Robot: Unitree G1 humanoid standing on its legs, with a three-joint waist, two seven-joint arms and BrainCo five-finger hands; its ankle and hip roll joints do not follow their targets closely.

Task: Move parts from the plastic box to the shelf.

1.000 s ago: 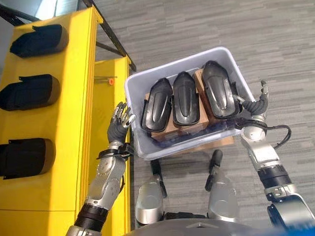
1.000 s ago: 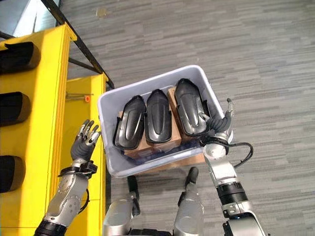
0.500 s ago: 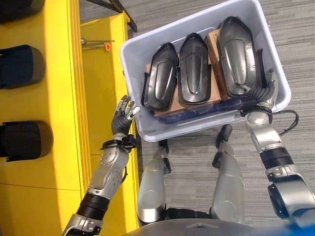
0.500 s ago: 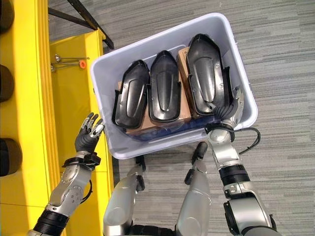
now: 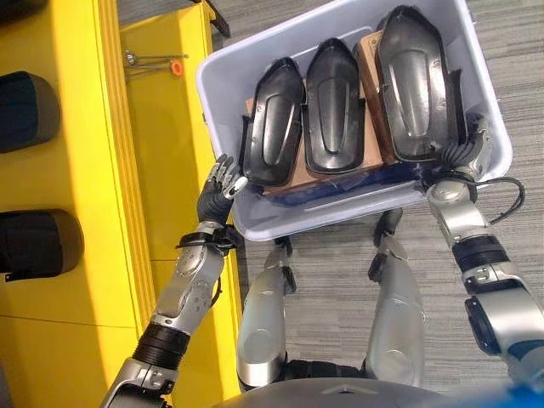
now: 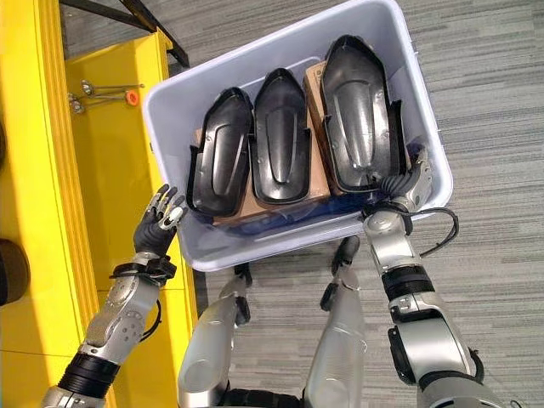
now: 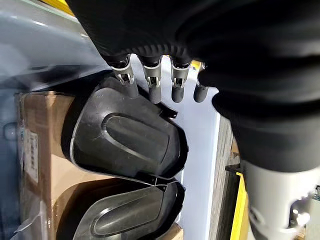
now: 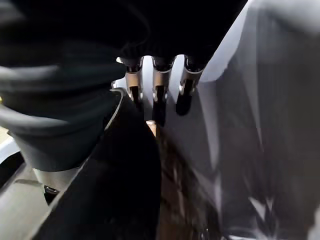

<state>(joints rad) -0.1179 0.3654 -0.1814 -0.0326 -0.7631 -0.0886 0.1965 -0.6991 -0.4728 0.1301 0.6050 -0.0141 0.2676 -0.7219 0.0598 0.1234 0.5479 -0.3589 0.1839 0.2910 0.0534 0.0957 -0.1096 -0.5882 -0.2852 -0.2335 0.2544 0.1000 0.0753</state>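
Note:
A grey plastic box [image 5: 219, 102] holds three black moulded parts side by side: left part [image 5: 272, 119], middle part [image 5: 336, 106], larger right part [image 5: 416, 81]. They rest on cardboard boxes [image 5: 299, 175]. My left hand [image 5: 218, 192] is at the box's near left corner, fingers [image 7: 152, 84] straight, just short of the left part [image 7: 125, 140]. My right hand [image 6: 405, 184] reaches inside the near right corner. Its fingers [image 8: 159, 95] run straight between the right part's edge [image 8: 115, 190] and the box wall [image 8: 260, 100], holding nothing that I can see.
A yellow shelf [image 5: 144, 195] stands along the left, with black parts [image 5: 25, 110] [image 5: 38, 242] lying on its flat top. A tool with an orange tip [image 5: 155, 61] lies on the shelf's lower ledge. Grey striped carpet [image 6: 493, 127] spreads to the right of the box.
The camera has come closer and tipped down over the box. My right hand has gone from the box's outer right side into its near right corner. My left hand has neared the box's left corner.

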